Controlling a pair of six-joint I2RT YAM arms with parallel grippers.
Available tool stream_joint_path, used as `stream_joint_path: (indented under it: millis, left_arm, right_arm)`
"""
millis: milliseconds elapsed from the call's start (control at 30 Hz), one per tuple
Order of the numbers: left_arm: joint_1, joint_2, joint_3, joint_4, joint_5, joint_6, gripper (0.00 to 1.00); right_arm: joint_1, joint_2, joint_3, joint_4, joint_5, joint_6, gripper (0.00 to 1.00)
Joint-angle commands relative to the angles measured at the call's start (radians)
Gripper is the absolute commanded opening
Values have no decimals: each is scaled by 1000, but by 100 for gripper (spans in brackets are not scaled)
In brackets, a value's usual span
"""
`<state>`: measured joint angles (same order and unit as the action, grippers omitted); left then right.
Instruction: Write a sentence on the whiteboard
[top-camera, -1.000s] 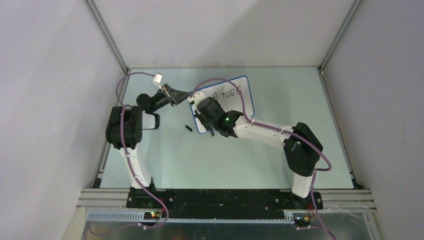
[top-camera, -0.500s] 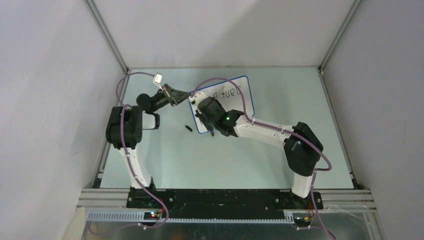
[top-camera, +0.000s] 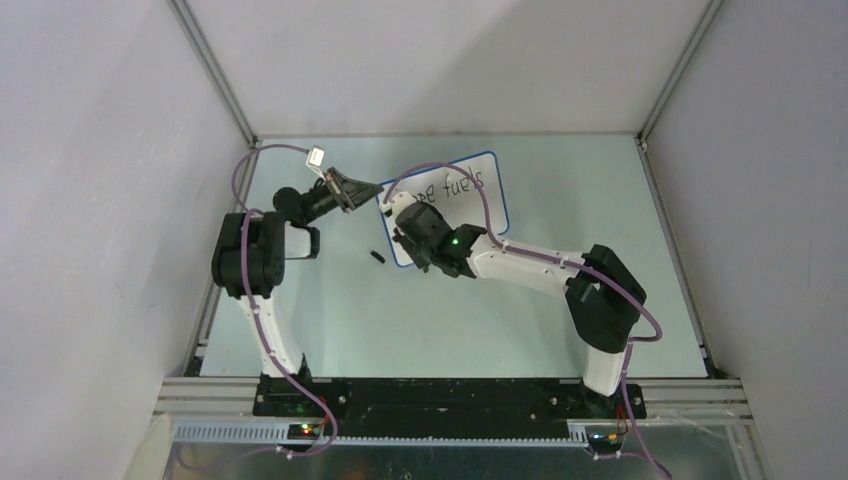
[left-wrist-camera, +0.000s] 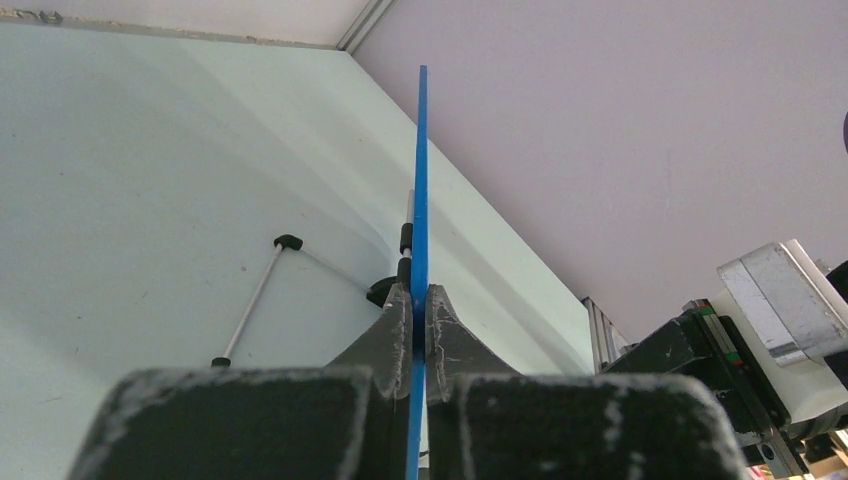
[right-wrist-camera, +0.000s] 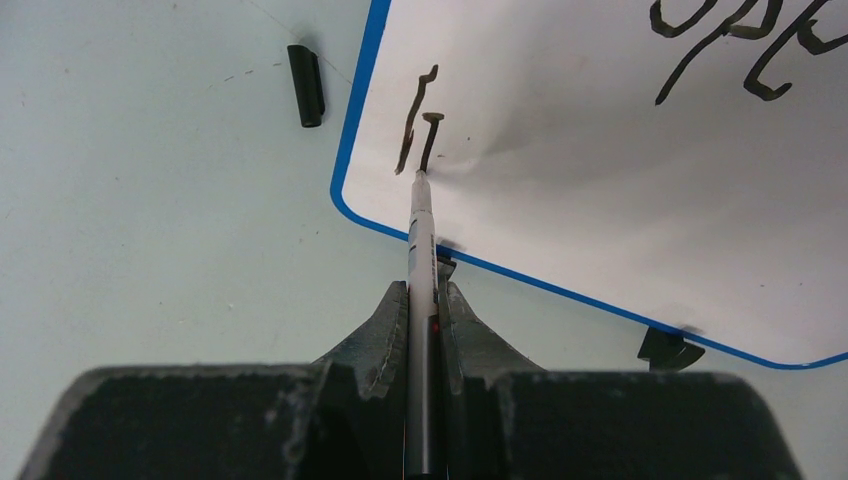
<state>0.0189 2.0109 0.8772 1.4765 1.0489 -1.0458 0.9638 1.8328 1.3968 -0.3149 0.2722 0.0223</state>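
The whiteboard (top-camera: 487, 212), white with a thin blue frame, lies tilted on the table. Its first line of black words (top-camera: 455, 184) shows in the top view. My left gripper (top-camera: 377, 189) is shut on the board's left edge. In the left wrist view that blue edge (left-wrist-camera: 421, 180) runs straight up between the closed left gripper (left-wrist-camera: 420, 300). My right gripper (right-wrist-camera: 425, 295) is shut on a slim black-and-white marker (right-wrist-camera: 420, 225). The marker's tip touches the board near its lower left corner, beside two short fresh strokes (right-wrist-camera: 416, 130) of the sentence's second line.
The marker's black cap (right-wrist-camera: 306, 85) lies on the pale green table just left of the board, and it shows too as a black cap (top-camera: 377, 257) in the top view. Two black clip feet (right-wrist-camera: 668, 348) stick out under the board's near edge. Grey walls enclose the table.
My right gripper has shifted a little nearer along the board with the marker, uncovering more of the first line. The left gripper and the board have stayed put.
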Motion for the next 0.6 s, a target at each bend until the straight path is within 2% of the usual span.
stream_joint_path:
  millis: [0, 333, 567]
  left_arm:
    - [-22, -3, 14, 50, 34, 1, 0]
    - [-22, -4, 13, 50, 33, 2, 0]
    - [-22, -5, 12, 51, 34, 1, 0]
  right_arm:
    - [-3, -35, -10, 10, 21, 4, 0]
    - [-8, -113, -9, 30, 8, -3, 0]
    - [-24, -97, 12, 18, -1, -3, 0]
